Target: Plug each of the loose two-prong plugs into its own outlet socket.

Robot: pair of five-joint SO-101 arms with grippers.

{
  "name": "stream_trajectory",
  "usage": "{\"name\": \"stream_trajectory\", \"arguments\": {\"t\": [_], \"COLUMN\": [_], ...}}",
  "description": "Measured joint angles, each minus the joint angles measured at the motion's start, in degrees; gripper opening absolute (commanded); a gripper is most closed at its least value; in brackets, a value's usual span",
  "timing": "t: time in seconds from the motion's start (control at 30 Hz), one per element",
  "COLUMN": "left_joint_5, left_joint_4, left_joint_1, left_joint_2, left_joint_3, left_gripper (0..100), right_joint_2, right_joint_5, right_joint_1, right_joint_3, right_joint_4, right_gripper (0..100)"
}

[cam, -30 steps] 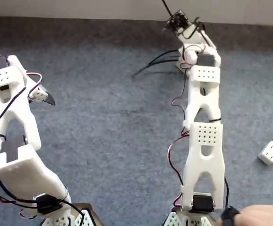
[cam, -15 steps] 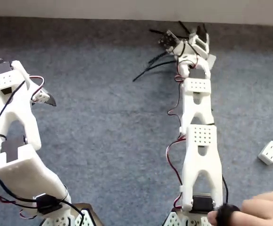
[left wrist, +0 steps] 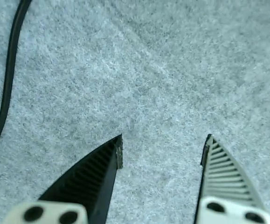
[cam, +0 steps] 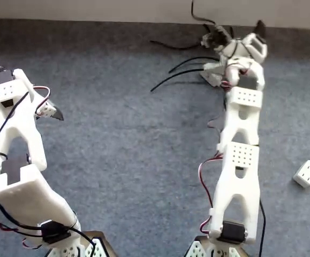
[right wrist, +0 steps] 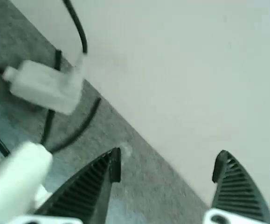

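Left end effector (left wrist: 164, 137), jaws apart, over grey carpet (left wrist: 172, 60), black cable (left wrist: 9, 70) nearby.

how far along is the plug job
Nothing looks done: the outlet block lies alone, apart from the black cords. In hand: nothing; the right tool is open by the cords, the left tool open over carpet. All plugging remains.
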State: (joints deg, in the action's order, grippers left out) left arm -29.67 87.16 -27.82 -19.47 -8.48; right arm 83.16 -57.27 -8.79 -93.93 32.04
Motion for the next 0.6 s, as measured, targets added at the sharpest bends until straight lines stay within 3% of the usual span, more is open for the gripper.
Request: {"name": "stream_trajectory", "arguments": {"t": [0.1,0.27,0.43,0.6], "left_joint_5": [0.00,0.00,0.00,-4.40], "left_joint_4": [0.00,-0.09,-2.55,-8.62], "left_joint_1": [0.00,0.00,0.09,0.09], "left_joint_2": [0.00,0.00,0.00,0.00], "left_joint_3": [0.00,0.53,4.13,9.23], "left_gripper": [28,28,28,28], "right_joint_2": [-3.52,-12.40,-20.22,-24.79], "right_joint_5": [1.41,11.60,20.66,31.12], "right_joint_1": [-3.69,-9.76,-16.35,-22.95], "right_joint_3": [0.00,-0.09,-0.09,-0.18], "right_joint_4": [5.19,14.86,31.91,49.49], "right_gripper": [30.7,30.7,30.7,30.7]}}
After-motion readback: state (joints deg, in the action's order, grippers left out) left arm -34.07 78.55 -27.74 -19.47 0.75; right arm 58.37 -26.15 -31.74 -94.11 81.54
